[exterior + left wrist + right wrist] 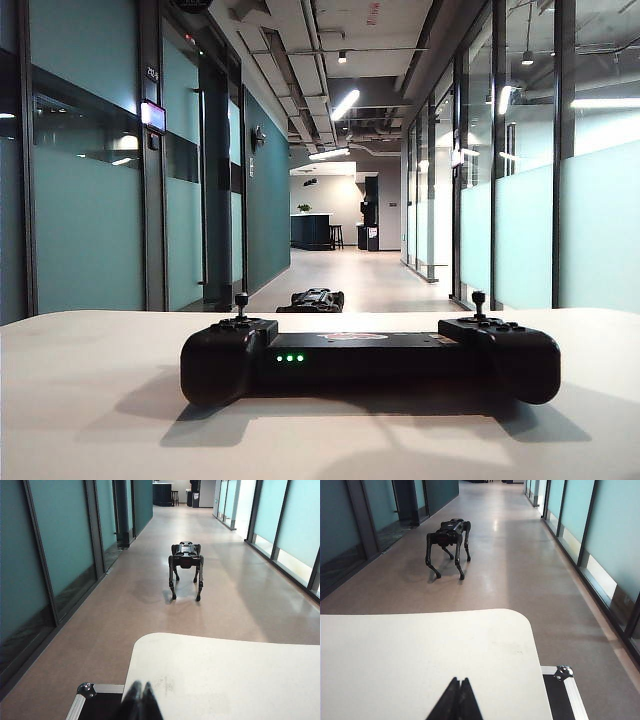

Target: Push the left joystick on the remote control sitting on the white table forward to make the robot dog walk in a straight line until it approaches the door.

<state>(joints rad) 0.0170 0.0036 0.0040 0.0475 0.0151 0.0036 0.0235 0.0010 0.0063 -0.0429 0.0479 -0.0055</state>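
Black, wide gamepad-style remote control (370,360) sits untouched on your smooth white tabletop (90,400), so you haven't started. Left end effector (139,702) and right end effector (457,700) hang back at the near edge, both pinched closed, holding nothing. Next: reach the tiny black left joystick (241,304) and nudge it forward. One controller, two sticks, one small black four-legged robot dog (186,565) standing in the corridor.

Robot dog (312,299) was mostly hidden behind the white table (90,400), left gripper (139,702) and right gripper (456,700) cut off by frame edge, black case (565,695) only partly shown.
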